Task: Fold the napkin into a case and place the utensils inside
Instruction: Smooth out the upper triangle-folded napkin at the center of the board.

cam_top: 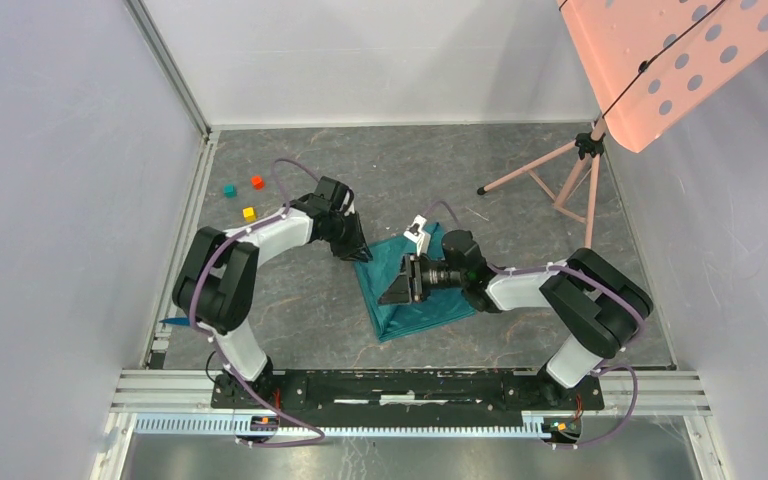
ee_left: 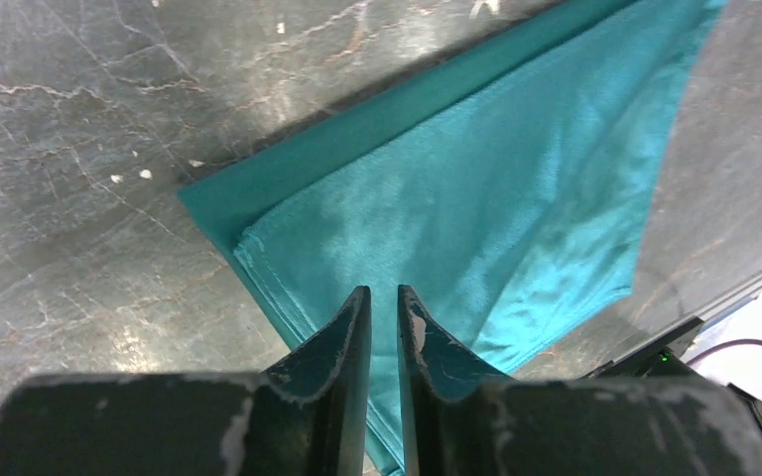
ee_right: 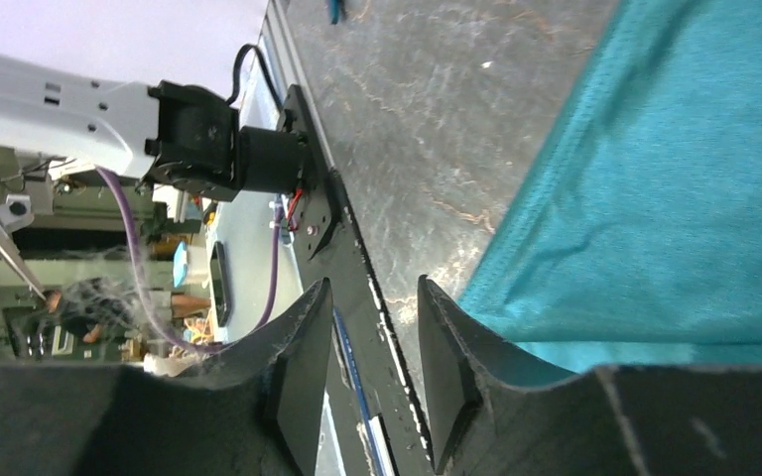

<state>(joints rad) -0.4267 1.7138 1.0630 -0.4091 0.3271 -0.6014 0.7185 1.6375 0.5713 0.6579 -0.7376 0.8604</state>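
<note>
Grey table [cam_top: 290,300], folded napkin [cam_top: 420,315]: left fingers [ee_left: 342,342] barely apart, right fingers [ee_right: 303,357] wider, both empty.

Three tiny blocks lie near the far left corner of the dark grey marbled tabletop [cam_top: 300,300]: a red cube [cam_top: 257,182], a teal cube [cam_top: 229,190] just beside it and a yellow cube [cam_top: 248,213] nearer (none touching). At far right, a pink metal tripod stand [cam_top: 560,180] stands beneath a tilted pink perforated board [cam_top: 670,60].
</note>
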